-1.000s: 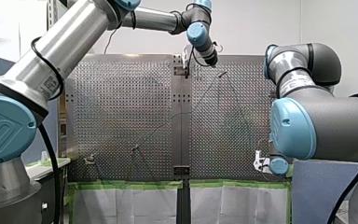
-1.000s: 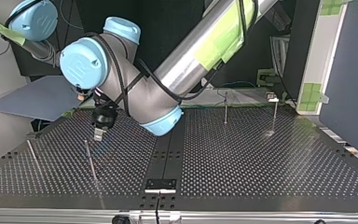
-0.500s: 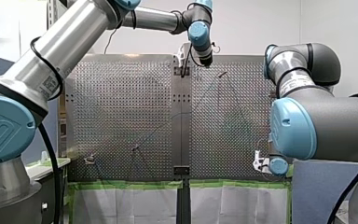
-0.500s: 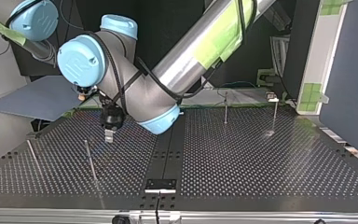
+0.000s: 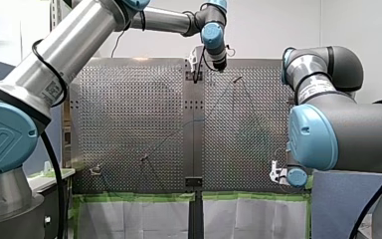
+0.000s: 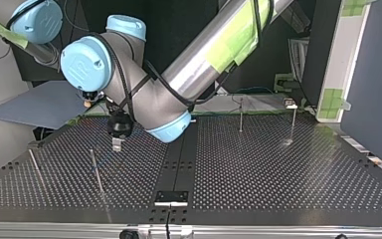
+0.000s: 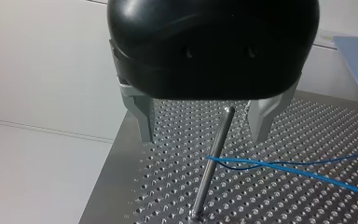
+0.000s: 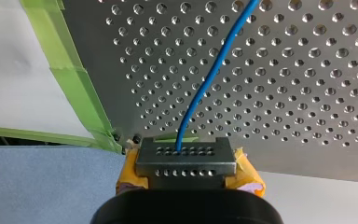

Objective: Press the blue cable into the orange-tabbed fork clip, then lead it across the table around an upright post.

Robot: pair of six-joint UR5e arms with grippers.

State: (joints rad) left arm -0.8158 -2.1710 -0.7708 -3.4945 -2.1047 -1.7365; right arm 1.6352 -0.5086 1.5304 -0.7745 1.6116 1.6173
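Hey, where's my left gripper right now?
In the left wrist view my left gripper hangs open with an upright post showing between its fingers, the blue cable looped against that post; in the top view it is left of the centre strip.

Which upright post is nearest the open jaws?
The post framed between my left arm's jaws, with the blue cable bent against it; others stand farther off.

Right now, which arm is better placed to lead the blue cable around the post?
Left, probably. My left gripper hangs open above and to one side of the upright post, where the blue cable bends around it. My right gripper is clamped on the cable near the taped edge of the table.
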